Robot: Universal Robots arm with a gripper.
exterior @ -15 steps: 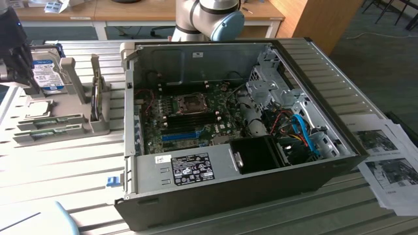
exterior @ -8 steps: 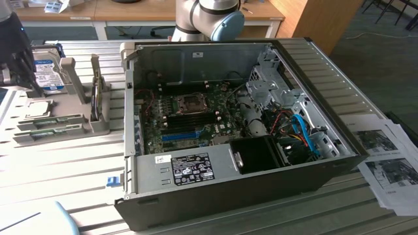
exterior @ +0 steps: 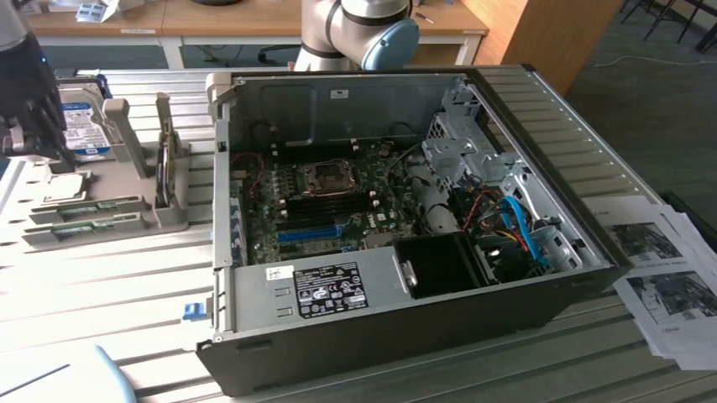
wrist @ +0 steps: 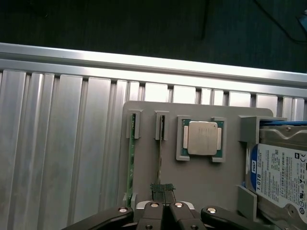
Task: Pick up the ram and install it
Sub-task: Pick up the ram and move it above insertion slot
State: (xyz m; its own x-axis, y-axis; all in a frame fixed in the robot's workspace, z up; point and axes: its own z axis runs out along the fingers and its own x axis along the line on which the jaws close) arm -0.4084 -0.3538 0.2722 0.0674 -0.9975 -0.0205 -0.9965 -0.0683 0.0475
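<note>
A: Wrist view first. Where's the gripper (wrist: 166, 206)?

B: Over the near edge of the grey tray (wrist: 201, 187). Fingers pressed together, no gap betw. them.

A: And the ram (wrist: 161, 158)?

B: Standing on edge in a tray slot, directly ahead of the fingertips. Long axis runs straight away from them, twd the tray's far edge. Its near end only overlaps the tips in this view. They're above it, not pinching it or touching.

A: Other stuff in the tray?

B: A second stick (wrist: 130, 163) in the next slot, parallel, on the side nearest the tray's outer edge. Square pocket holds a CPU (wrist: 202, 138). End bay holds a hard drive (wrist: 280, 172), blue label. So the order across is stick, ram, CPU, drive.

A: Tray sits on?

B: A ribbed metal table (wrist: 57, 143), close to its far rail.

A: Exterior view?

B: The arm's dark end (exterior: 23, 92) hangs over the tray at the table's edge, exterior view's left. Both sticks sit in their slots there.

A: Target?

B: An open PC case (exterior: 370, 336) lying mid-table, well apart from the tray, motherboard (exterior: 336, 189) facing up. Ram isn't in it, so I'd judge install not yet done.
</note>
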